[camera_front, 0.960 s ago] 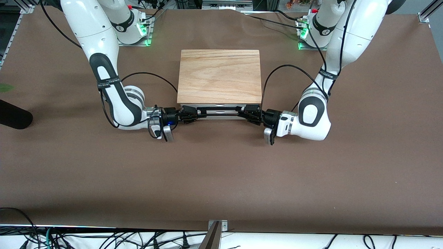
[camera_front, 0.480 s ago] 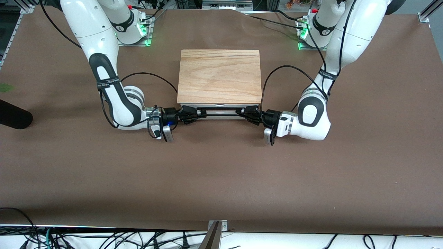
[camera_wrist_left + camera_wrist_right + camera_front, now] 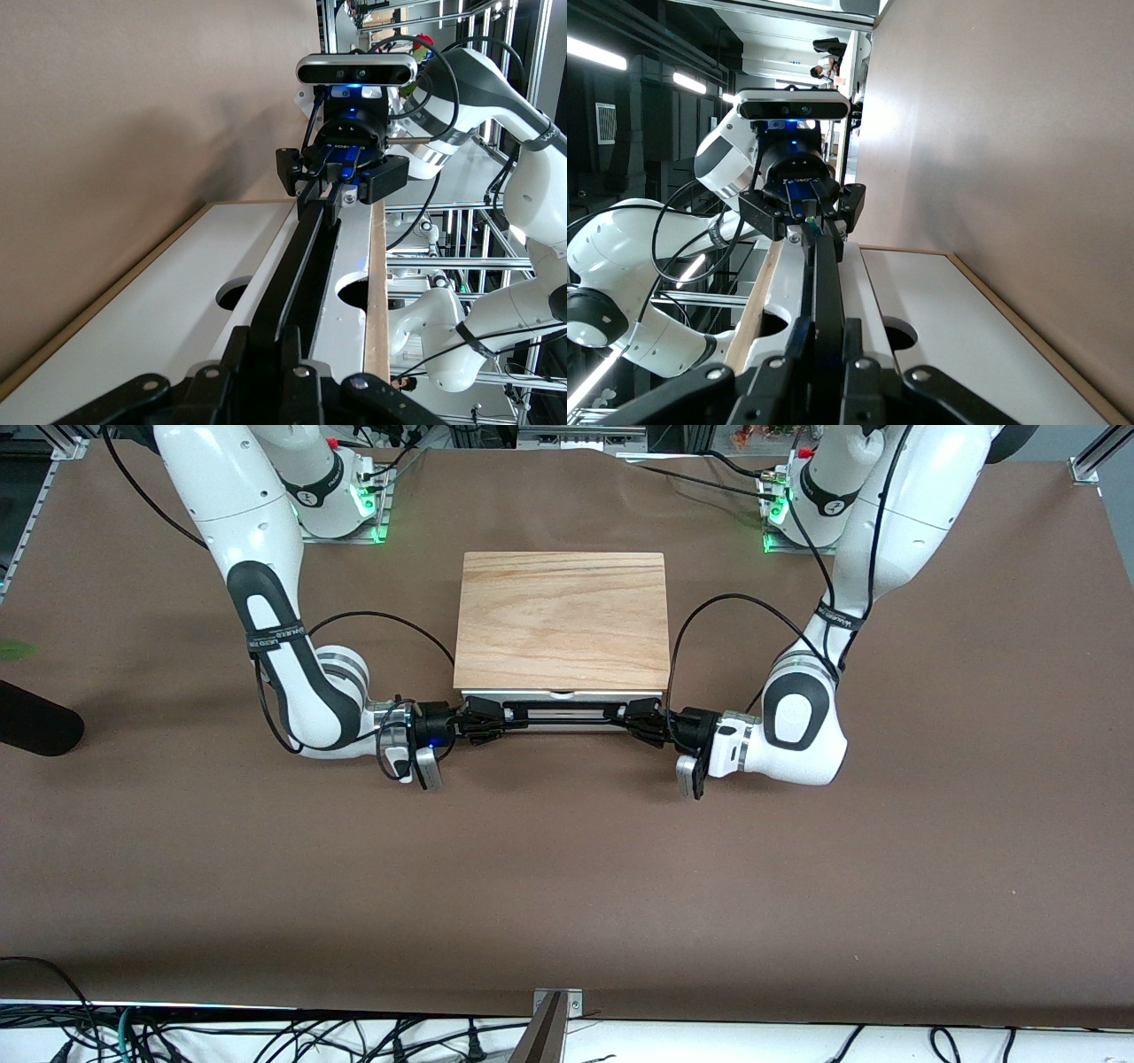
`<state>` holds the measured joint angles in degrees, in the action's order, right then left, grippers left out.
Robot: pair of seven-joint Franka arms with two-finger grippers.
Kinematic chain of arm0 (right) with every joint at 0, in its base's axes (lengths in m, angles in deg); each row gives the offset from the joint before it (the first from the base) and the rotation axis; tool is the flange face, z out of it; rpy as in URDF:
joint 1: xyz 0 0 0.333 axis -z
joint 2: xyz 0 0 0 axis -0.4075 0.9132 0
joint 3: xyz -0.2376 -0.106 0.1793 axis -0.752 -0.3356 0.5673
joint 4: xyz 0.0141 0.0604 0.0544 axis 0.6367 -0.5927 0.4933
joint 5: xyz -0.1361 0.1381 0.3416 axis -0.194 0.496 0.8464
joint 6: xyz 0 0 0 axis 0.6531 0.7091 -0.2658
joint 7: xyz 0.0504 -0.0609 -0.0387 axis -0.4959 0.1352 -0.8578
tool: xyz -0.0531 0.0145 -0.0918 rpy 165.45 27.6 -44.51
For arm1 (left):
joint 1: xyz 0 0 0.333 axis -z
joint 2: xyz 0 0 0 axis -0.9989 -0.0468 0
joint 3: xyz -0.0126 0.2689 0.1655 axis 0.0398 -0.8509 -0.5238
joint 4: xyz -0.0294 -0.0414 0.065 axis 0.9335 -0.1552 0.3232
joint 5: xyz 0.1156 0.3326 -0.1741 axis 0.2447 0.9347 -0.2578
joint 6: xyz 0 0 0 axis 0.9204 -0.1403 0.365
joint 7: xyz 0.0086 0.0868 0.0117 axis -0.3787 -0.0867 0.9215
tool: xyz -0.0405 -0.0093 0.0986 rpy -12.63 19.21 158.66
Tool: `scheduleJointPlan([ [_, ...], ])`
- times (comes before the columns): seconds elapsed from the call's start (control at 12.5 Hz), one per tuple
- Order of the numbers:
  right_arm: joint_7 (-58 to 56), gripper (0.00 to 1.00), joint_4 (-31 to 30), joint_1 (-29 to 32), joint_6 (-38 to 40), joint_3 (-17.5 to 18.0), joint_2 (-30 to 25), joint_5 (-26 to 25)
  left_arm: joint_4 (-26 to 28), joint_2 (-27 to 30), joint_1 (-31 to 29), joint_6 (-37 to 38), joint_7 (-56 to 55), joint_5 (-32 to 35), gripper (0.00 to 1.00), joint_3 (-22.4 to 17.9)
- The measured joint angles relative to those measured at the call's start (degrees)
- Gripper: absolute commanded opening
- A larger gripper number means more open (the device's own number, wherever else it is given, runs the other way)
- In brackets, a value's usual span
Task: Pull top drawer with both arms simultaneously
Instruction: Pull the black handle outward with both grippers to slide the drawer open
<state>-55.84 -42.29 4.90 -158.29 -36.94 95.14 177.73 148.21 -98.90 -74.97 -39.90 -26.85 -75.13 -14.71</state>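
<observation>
Both pincers clamp the handle (image 3: 562, 714) of the top drawer (image 3: 560, 697), left pincer (image 3: 640, 716) and right pincer (image 3: 483, 717) at its ends, so the pull stays even; the drawer sits barely out of the cabinet (image 3: 562, 620).

The cabinet (image 3: 562, 620) hides the top drawer's (image 3: 560, 697) inside (seemingly barely open).

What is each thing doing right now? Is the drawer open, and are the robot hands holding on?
top drawer: barely open, its white front showing just past the cabinet's edge.
black bar handle: gripped at both ends.
left gripper: shut on the handle's end toward the left arm.
right gripper: shut on the handle's end toward the right arm.
cabinet: standing on the table, flat top bare.
</observation>
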Motion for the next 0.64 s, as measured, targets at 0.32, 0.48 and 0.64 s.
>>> scheduleJointPlan([
  [0.32,0.02,0.05,2.65,0.08,-0.68,-0.35,1.15,0.71,-3.19,-1.48,-0.12,-0.53,-0.08,0.00,0.17,-0.20],
  [0.48,0.28,0.05,5.98,0.12,-0.64,-0.58,3.54,2.86,-6.00,-2.97,-0.40,-0.85,-0.99,0.00,0.17,-0.48],
  [0.64,0.92,0.06,9.35,0.29,-0.14,-0.71,6.08,4.39,-8.62,-4.60,-0.58,-0.85,-1.78,0.00,0.17,-0.81],
])
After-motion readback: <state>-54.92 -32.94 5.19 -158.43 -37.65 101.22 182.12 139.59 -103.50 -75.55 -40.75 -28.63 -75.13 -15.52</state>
